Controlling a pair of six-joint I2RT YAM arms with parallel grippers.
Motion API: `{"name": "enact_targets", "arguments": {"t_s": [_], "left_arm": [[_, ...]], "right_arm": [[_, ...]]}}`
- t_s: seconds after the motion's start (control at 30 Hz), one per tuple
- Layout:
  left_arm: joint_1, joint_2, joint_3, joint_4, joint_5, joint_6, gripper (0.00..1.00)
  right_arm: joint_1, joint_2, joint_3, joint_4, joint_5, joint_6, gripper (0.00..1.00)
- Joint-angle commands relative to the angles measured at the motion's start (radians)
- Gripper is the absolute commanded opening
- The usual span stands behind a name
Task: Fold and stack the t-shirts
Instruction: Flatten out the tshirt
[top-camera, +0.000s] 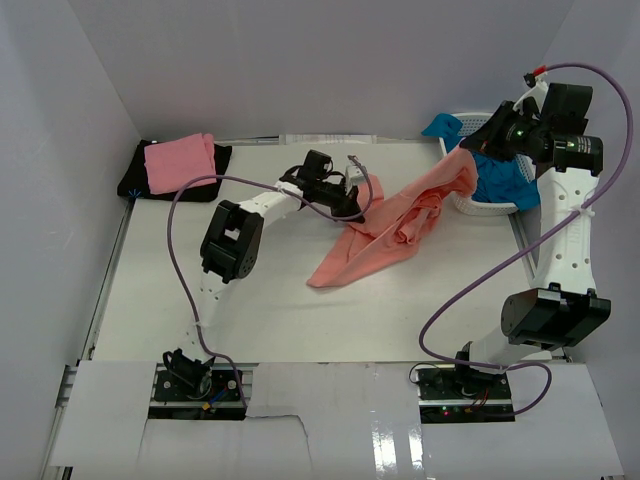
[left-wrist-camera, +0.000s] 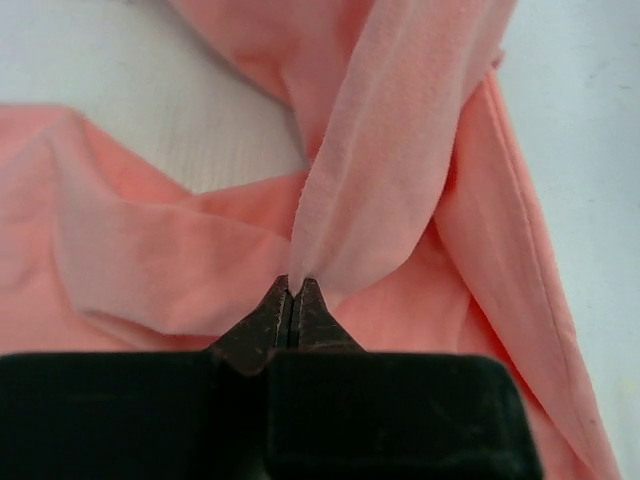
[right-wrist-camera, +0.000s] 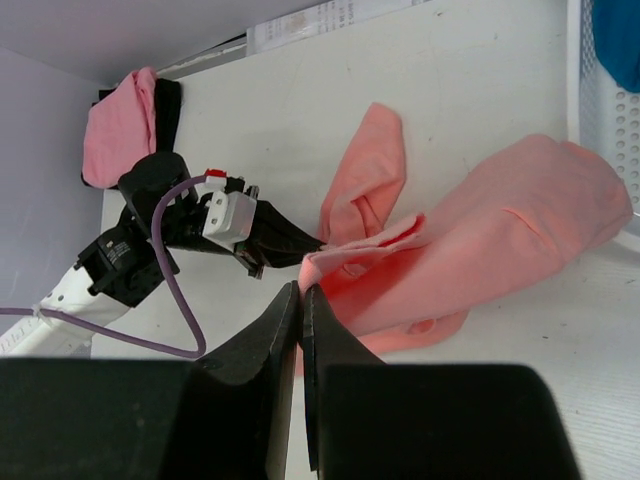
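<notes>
From above, the big salmon shirt lies crumpled in a slant across the white desk, one end reaching the rim of the holey basket holding blue shirts. The left wrist view shows the left claw pinched tight on a soft fold of it. The right claw hangs high, fingers almost touching, an end of the salmon shirt pinched between. A folded pink shirt sits on a black shirt. The print on the white strip is too small to read.

Probably a lab: plain white walls box in the robot table.
</notes>
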Motion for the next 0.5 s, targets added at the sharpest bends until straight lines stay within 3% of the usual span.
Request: {"name": "enact_targets", "arguments": {"t_s": [0.0,0.07,0.27,0.33,0.4,0.47], "left_arm": [[-0.002,-0.145,0.048,-0.062,-0.233,-0.024,0.0],[-0.002,-0.184,0.059,-0.083,-0.362,-0.031,0.0],[-0.002,-0.36,0.123,-0.137,-0.822,-0.157,0.0],[-0.002,-0.409,0.191,-0.177,-0.907,-0.202,0.0],[-0.002,-0.458,0.199,-0.211,-1.042,-0.266,0.0],[-0.002,-0.561,0.153,-0.229,-1.113,-0.32,0.0]], "right_arm": [[0.005,0.001,-0.008,0.053,-0.076,0.005,0.08],[0.031,0.033,0.021,0.031,-0.078,-0.004,0.08],[0.231,0.207,0.382,-0.116,0.01,-0.046,0.08],[0.278,0.239,0.468,-0.127,-0.004,-0.044,0.08],[0.314,0.241,0.463,-0.072,-0.021,-0.058,0.08],[0.34,0.168,0.348,0.006,-0.039,-0.081,0.08]]}}
